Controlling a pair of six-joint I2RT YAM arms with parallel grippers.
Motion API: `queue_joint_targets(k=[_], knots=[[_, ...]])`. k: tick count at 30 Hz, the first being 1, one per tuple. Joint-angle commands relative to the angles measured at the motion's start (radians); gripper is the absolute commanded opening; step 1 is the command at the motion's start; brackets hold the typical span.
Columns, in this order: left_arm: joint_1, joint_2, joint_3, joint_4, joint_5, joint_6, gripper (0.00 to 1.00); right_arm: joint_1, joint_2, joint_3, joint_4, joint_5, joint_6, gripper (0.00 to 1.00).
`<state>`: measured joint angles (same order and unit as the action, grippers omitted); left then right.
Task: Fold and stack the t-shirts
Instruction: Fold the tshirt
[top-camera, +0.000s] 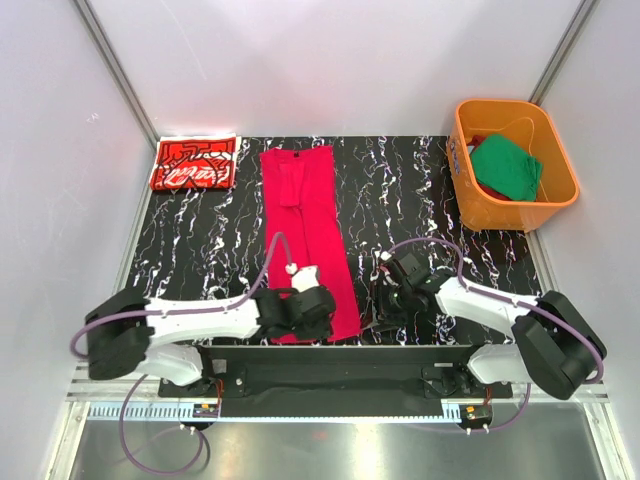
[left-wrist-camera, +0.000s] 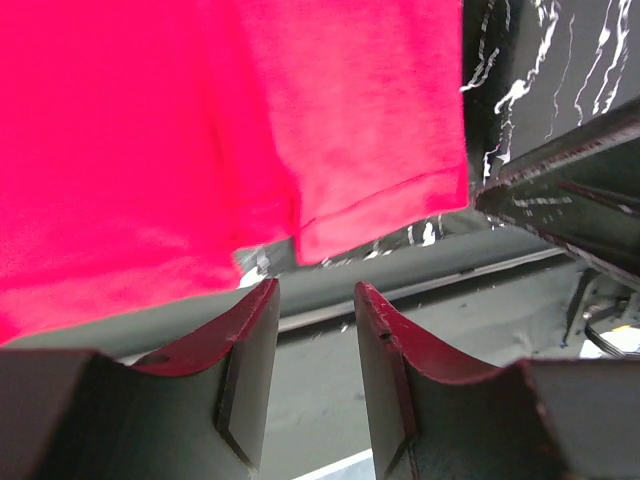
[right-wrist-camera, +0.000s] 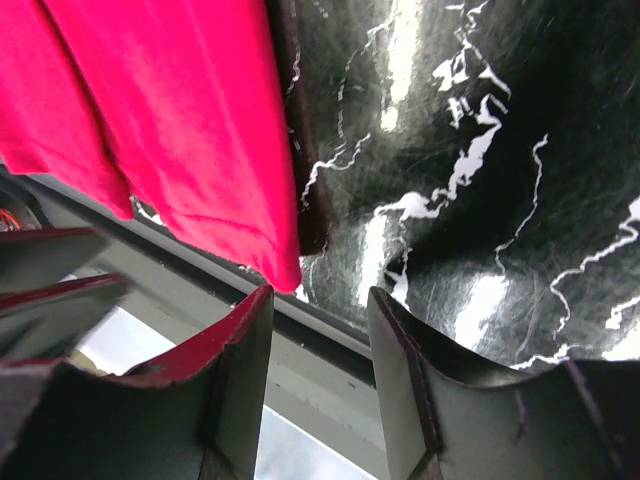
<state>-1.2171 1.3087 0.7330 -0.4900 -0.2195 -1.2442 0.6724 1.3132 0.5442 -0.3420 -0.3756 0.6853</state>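
The plain crimson-red tee (top-camera: 305, 225) lies as a long, narrow strip of soft matte cloth down the middle of the glossy black desk (top-camera: 420, 190), which is veined in white. Its hem reaches the desk's near edge. The red tee with white line print (top-camera: 195, 163) sits folded into a flat rectangle at the far left corner. The green tee (top-camera: 507, 167) is bunched in the orange plastic tub (top-camera: 500, 215) at the far right (a bit of red cloth shows under it).

From above, both claws read only as dark blocks flanking the hem. The wrist views show more. The left claw (left-wrist-camera: 315, 290) has its curved, red-tinged fingers parted partway with nothing between them, and the stitched hem lies just beyond. The right claw (right-wrist-camera: 320, 295) likewise stands part open and empty, beside the hem's right corner.
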Motion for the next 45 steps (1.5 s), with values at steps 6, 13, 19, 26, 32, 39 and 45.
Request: queue_joint_targets(k=[6,13,19,26,32,39,45], knots=[[0.028,0.089,0.063,0.114,0.052,0.089,0.43,0.004,-0.062,0.011,-0.034,0.04,-0.017,0.5],[0.067,0.141,0.051,0.128,0.083,0.097,0.41,0.004,-0.057,0.01,-0.025,0.029,-0.021,0.5],[0.085,0.176,0.043,0.134,0.083,0.112,0.37,0.004,-0.051,0.014,-0.023,0.024,-0.026,0.5],[0.091,0.207,0.04,0.16,0.103,0.12,0.33,0.004,-0.045,0.014,-0.018,0.023,-0.027,0.49],[0.094,0.221,0.046,0.154,0.109,0.121,0.22,0.004,-0.043,0.016,-0.017,0.018,-0.029,0.49],[0.093,0.157,0.083,0.068,0.097,0.115,0.03,0.004,-0.035,0.017,-0.014,0.018,-0.027,0.49],[0.085,0.101,0.105,0.033,0.098,0.112,0.0,0.004,-0.011,0.02,-0.002,0.009,-0.029,0.49]])
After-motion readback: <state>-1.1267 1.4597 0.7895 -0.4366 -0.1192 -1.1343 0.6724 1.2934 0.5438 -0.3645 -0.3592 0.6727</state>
